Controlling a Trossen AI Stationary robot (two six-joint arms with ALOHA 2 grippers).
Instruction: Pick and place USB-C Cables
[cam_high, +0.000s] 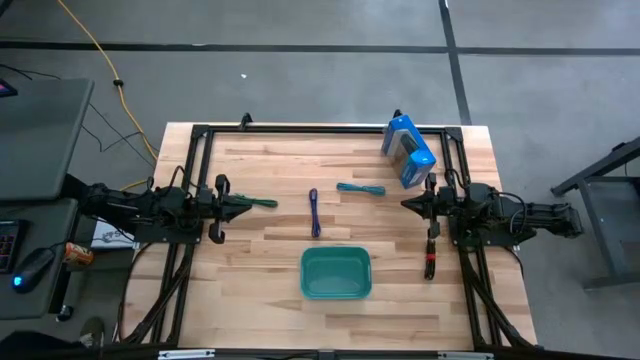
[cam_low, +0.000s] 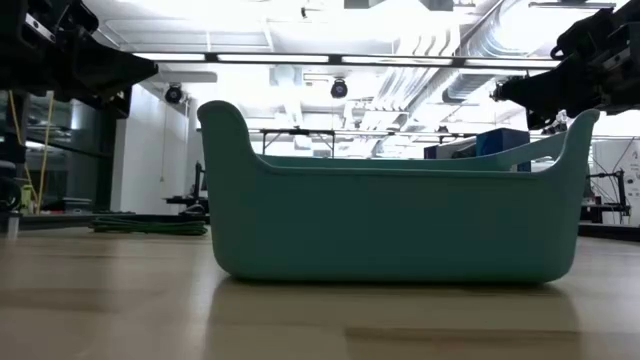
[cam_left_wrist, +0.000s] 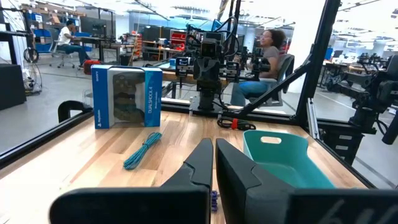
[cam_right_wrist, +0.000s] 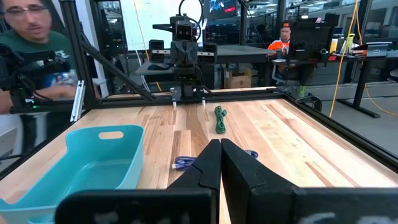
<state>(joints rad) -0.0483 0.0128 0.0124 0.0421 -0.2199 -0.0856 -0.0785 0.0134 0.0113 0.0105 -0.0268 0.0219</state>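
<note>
The four cables lie loose on the wooden table. The green cable (cam_high: 263, 203) (cam_right_wrist: 219, 118) lies just ahead of my left gripper (cam_high: 243, 207) (cam_left_wrist: 213, 157), which hovers shut above the table's left side. The purple-blue cable (cam_high: 314, 212) (cam_right_wrist: 185, 163) lies mid-table. The teal cable (cam_high: 360, 188) (cam_left_wrist: 142, 150) lies beyond it, toward the far edge. The red-and-black cable (cam_high: 430, 258) (cam_left_wrist: 233, 123) lies below my right arm. My right gripper (cam_high: 408, 203) (cam_right_wrist: 220, 157) hovers shut on the right side, facing the left one.
A teal tub (cam_high: 336, 273) (cam_low: 390, 220) stands near the table's near edge, in the middle. A blue box (cam_high: 408, 150) (cam_left_wrist: 127, 96) lies at the far right corner. A black frame (cam_high: 200, 135) borders the table. People sit at desks in the room behind.
</note>
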